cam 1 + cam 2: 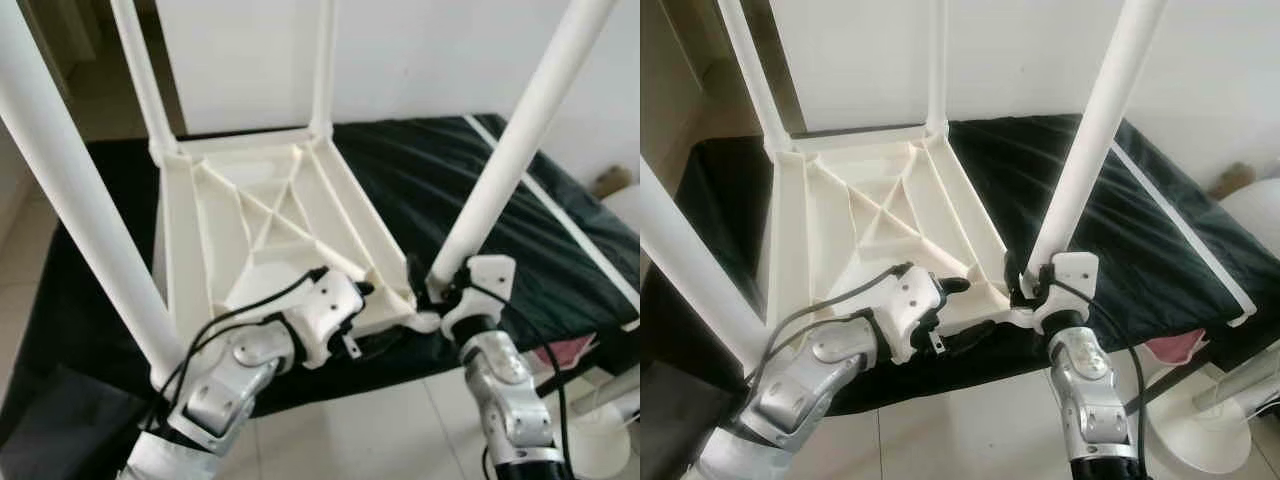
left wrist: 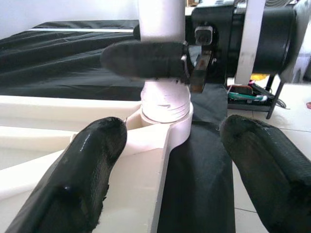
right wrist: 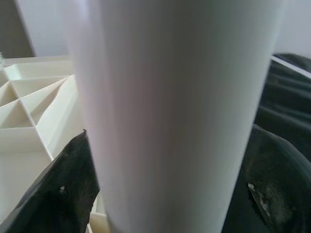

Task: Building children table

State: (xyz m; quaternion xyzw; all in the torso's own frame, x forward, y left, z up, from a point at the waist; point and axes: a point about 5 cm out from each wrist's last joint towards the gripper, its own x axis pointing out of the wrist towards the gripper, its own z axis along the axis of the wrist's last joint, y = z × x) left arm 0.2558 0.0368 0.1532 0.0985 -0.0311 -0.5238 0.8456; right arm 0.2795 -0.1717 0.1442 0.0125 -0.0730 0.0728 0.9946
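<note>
Looking down through my left eye, I see the little white table top lying upside down on a black cloth that covers the counter. Four white legs stand up from its corners. My right claw is wrapped around the bottom of the near right leg, just above the corner hole. My left claw rests on the near edge of the table top, right beside that same corner.

My right eye shows the same thing from a bit to the side. The two far legs go up and out of the picture. The near left leg is close to my left arm. A white fan base sits on the floor off to my right.

From my left wrist, I see my two black fingers spread apart and open. One lies on the white rim and the other hangs over the cloth. Past them, the leg sits in its round socket, and my right claw is shut around the leg just above.

From my right wrist, the leg is very close and blurry, with one black finger on each side, squeezing it.

I think the job is nearly done. All four legs look to be in their holes. What is left is to push or twist this last leg tight, then turn the table the right way up.
</note>
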